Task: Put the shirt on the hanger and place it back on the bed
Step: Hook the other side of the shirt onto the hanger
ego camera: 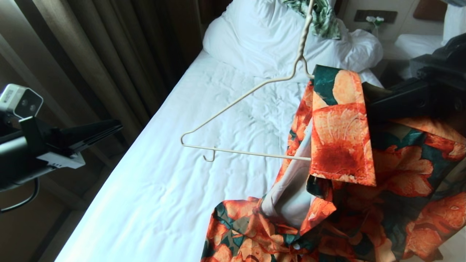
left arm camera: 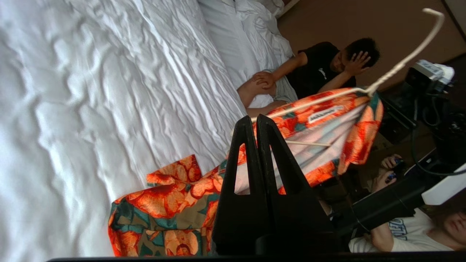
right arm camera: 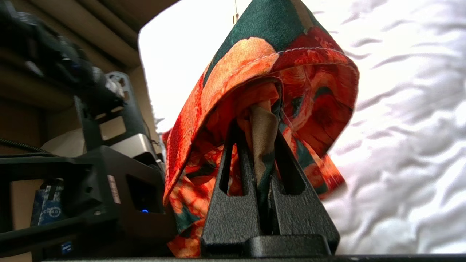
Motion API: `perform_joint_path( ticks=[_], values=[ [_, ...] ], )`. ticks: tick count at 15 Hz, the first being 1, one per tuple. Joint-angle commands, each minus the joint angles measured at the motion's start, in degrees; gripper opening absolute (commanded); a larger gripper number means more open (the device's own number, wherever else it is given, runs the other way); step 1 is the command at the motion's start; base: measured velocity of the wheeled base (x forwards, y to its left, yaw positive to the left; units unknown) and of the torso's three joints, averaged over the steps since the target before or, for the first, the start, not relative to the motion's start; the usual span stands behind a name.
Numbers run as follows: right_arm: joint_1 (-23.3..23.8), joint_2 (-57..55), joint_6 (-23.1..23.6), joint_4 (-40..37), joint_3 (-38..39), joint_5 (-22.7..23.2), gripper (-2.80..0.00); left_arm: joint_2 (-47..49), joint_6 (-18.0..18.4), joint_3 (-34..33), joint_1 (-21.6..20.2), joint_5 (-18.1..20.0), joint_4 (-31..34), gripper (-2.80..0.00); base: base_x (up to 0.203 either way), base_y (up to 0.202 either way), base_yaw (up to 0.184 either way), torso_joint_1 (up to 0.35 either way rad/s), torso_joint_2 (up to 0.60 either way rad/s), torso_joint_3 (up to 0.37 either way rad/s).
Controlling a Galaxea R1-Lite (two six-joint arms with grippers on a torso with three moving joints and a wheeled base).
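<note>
Half the shirt (ego camera: 349, 145) is on the hanger (ego camera: 240, 109) so far, as far as I can judge: the floral collar and one shoulder are draped over the hanger's right end, while the left shoulder arm and the bottom bar with its little notch hook stick out bare over the bed (ego camera: 164, 174). The rest of the fabric spills down and pools on the white sheet below. The right gripper (right arm camera: 256, 138) is clenched on a bunch of the shirt cloth just under the collar, and in its wrist view you can see a fold of the printed outer cloth pinched right between the fingers, so it looks like that grip keeps the garment lifted and spread while the hanger gets worked in. What's actually holding the hanger up I can't tell; its twisted neck runs out the top of the head view. The left gripper (left arm camera: 256, 123) is closed tight on nothing, off to the hanger's bare side, well apart from it, probably waiting to pull the other shoulder over. Past the shirt, up by the pillow (ego camera: 262, 32), there's a green-and-white leaf garment (ego camera: 322, 18) behind the hanger's neck. The left wrist view also catches two people sitting beyond the far edge of the bed, one holding what looks like a controller.
</note>
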State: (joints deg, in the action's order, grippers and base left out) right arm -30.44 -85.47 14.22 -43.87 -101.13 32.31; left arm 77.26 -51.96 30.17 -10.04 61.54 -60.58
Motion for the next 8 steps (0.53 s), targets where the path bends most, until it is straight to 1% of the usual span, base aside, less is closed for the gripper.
perform_joint_path(
  ticks=[1, 2, 5, 8],
  values=[
    [5.01, 0.29, 0.54, -0.25, 3.54, 0.42, -2.8, 0.3, -0.34, 0.13, 1.45, 0.49, -0.28, -2.8, 0.0, 0.0, 0.0, 0.0, 0.0, 0.0],
    [7.58, 0.31, 1.63, -0.23, 5.79, 0.77, -2.8, 0.42, -0.34, 0.33, 2.75, 0.51, 0.54, -2.8, 0.0, 0.0, 0.0, 0.0, 0.0, 0.0],
    [15.37, -0.63, 7.0, -0.12, 11.03, 3.93, -2.8, 2.0, -0.21, 3.32, 6.89, 0.43, 7.36, -2.8, 0.0, 0.0, 0.0, 0.0, 0.0, 0.0],
    [22.31, -3.82, 10.58, 1.79, 14.77, 7.33, -2.8, 6.48, 1.62, 6.68, 9.03, 0.35, 10.35, -2.8, 0.0, 0.0, 0.0, 0.0, 0.0, 0.0]
  ],
)
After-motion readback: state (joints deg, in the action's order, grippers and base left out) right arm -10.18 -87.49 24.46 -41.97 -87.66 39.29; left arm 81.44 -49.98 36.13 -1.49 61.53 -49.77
